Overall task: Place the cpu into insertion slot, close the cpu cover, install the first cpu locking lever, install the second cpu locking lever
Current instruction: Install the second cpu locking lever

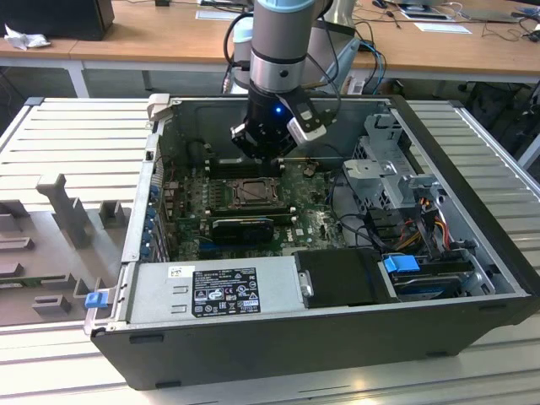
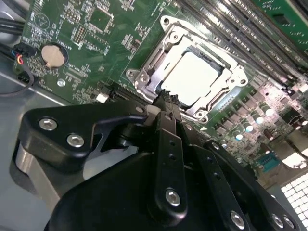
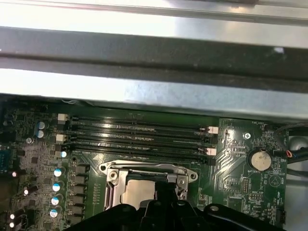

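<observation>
We count one arm, one end effector [image 2: 166, 98], one chip [image 2: 195, 78] and one socket [image 2: 144, 77]. The chip lies flat in the socket, framed by the silver cover [image 2: 169, 41]. In the second wrist view the end effector's fingers are pressed together, holding nothing, tips just at the socket's edge. The first wrist view adds four black memory slots [image 3: 137, 137] beyond the socket; the exterior view adds the open computer case [image 1: 278, 342] on the bench [image 1: 76, 152], socket [image 1: 251, 194] near its centre

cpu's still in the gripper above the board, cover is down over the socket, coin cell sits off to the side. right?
Not quite: the cpu already sits in the insertion slot, framed by the closed cpu cover, as the second wrist view shows. The gripper holds nothing there. The coin cell does sit off to the side.
</observation>
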`<state>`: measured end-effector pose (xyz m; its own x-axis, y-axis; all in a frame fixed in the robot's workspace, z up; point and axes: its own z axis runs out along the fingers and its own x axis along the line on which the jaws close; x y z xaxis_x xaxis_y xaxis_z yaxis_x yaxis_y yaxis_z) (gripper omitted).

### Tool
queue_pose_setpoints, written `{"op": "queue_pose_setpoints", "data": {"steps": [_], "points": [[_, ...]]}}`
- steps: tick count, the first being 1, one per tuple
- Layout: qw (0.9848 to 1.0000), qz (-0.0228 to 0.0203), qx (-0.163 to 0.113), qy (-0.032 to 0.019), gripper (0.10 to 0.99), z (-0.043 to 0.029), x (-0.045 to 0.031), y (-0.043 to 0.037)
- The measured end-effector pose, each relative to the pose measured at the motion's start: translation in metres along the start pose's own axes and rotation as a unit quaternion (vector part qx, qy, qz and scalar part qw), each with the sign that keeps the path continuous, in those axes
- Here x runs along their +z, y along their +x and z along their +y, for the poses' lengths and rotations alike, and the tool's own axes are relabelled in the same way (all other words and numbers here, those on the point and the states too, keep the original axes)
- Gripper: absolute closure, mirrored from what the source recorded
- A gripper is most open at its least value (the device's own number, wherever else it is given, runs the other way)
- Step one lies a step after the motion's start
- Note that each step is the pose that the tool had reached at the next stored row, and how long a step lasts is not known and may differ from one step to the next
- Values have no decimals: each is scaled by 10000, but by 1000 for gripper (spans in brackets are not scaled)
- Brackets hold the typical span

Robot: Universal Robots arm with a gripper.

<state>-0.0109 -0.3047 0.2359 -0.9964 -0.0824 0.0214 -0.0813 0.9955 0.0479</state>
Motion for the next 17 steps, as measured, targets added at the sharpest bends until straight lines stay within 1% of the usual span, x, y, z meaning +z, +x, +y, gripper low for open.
{"op": "queue_pose_setpoints", "data": {"steps": [2, 9, 11, 12, 13, 14, 16, 17], "points": [[10000, 0, 0, 0, 980, -24, -1, 2], [10000, -1, 0, 0, 980, -147, -7, 13], [10000, 0, 0, 0, 980, -158, -10, 14], [10000, 0, 1, 0, 980, -159, -45, 15], [10000, -1, -1, 0, 980, -176, -49, 16], [10000, 0, 0, 0, 980, -220, -51, 21], [10000, -1, 0, 0, 980, -273, -49, 30], [10000, 0, 0, 1, 980, -313, -45, 33]]}}
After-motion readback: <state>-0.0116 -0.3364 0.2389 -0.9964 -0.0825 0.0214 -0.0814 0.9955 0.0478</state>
